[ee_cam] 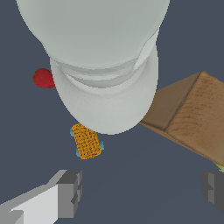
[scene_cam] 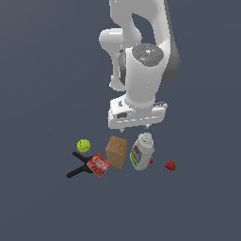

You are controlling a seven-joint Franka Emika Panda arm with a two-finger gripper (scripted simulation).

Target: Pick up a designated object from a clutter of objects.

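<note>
The designated object (ee_cam: 87, 141) shows in the wrist view as a small yellow-orange textured piece lying on the floor, partly hidden behind the white bottle (ee_cam: 105, 65). In the exterior view it can't be clearly made out behind the bottle (scene_cam: 141, 151). My gripper (scene_cam: 135, 127) hangs above the bottle and the brown box (scene_cam: 116, 151), open and empty. In the wrist view the gripper (ee_cam: 142, 190) has its fingers (ee_cam: 68, 192) wide apart, with the orange piece a little beyond them.
The strawberry (scene_cam: 170, 165) lies on the exterior view's right of the bottle and also shows in the wrist view (ee_cam: 43, 78). The tennis ball (scene_cam: 84, 145), the red packet (scene_cam: 99, 164) and the black crossed-handled tool (scene_cam: 77, 168) lie on the exterior view's left. The brown box (ee_cam: 192, 116) stands close beside the bottle.
</note>
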